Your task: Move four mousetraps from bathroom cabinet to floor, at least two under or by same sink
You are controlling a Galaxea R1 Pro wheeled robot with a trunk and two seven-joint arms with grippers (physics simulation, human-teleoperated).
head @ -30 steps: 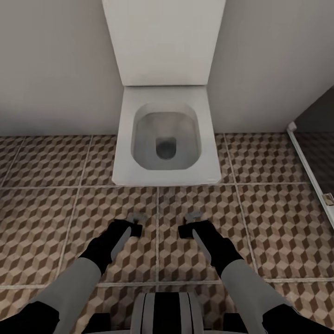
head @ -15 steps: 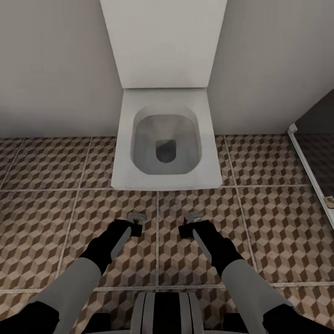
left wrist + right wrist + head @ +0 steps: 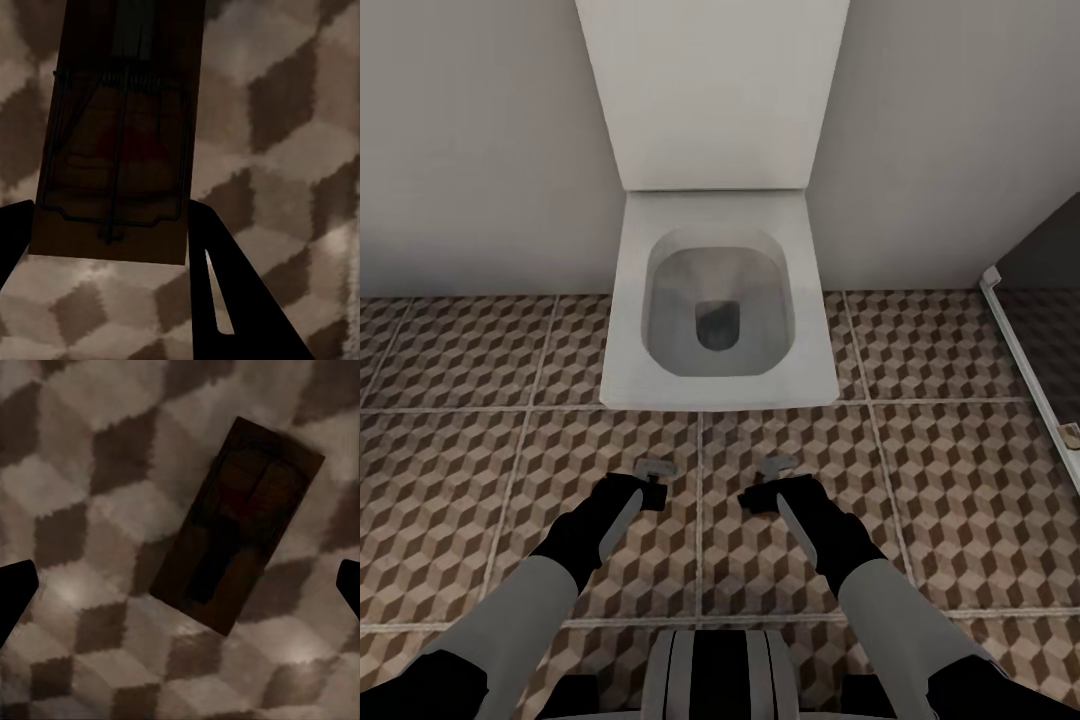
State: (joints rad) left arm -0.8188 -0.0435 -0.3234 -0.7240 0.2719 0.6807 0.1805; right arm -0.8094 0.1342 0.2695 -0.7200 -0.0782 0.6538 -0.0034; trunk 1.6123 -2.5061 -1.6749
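Note:
In the left wrist view a tan mousetrap (image 3: 120,142) with dark wire and a red spot sits between the dark fingers (image 3: 225,292) of my left gripper (image 3: 111,217), which is shut on it above the cube-pattern bathroom floor (image 3: 300,112). In the right wrist view a second mousetrap (image 3: 236,529) lies flat on the floor tiles (image 3: 75,495), with my right gripper (image 3: 184,577) open and its fingertips (image 3: 15,585) far apart on either side. The head view has both grippers, left (image 3: 650,485) and right (image 3: 765,485), held low over the floor (image 3: 460,480) just short of the toilet. The cabinet and the bathroom sink are out of view.
A white toilet (image 3: 660,395) with its lid up stands against the pale wall straight ahead, close beyond both grippers. A white door or shower frame (image 3: 1025,370) runs along the right side. Tiled floor extends to the left and right of the arms.
The view crept slightly toward the toilet one second ago, then held. The right gripper's fingers have spread a little wider. The left arm has stayed put.

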